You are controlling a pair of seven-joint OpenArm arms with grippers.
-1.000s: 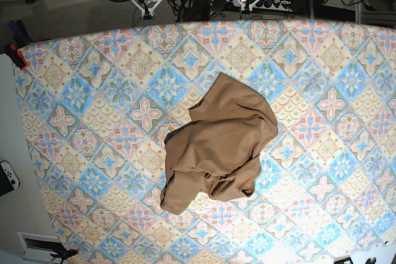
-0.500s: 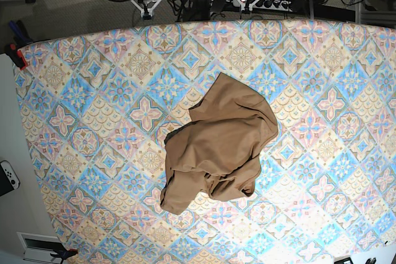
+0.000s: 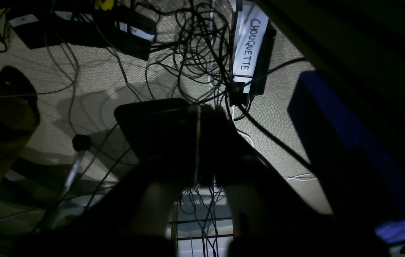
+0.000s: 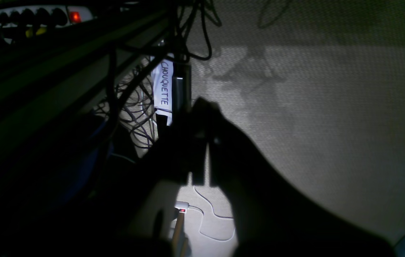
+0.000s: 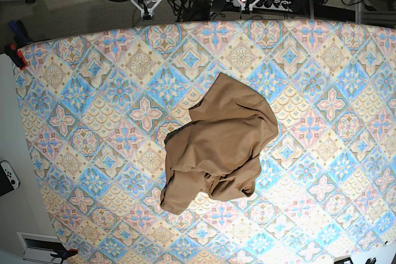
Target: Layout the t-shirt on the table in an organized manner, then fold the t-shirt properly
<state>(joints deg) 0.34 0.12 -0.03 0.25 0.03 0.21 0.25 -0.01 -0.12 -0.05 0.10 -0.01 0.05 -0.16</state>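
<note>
A tan-brown t-shirt (image 5: 216,146) lies in a crumpled heap near the middle of the table (image 5: 93,91), slightly toward the near edge as seen from the overhead base view. The cloth is plain, with no print showing. Its upper part spreads into a broad, smoother flap that comes to a blunt point toward the far side. Lower down, the fabric bunches into deep folds and a narrow tongue trails toward the near left. No sleeve or neckline can be made out clearly. The table is covered in a diamond tile pattern of blue, pink and cream, and it extends well beyond the shirt on every side.

Both arms are parked past the far edge, well apart from the shirt. The left gripper (image 3: 198,117) hangs over a floor strewn with cables (image 3: 188,46), its jaws pressed together on nothing. The right gripper (image 4: 202,132), dark against the carpet (image 4: 313,125), is likewise closed and empty.
</note>
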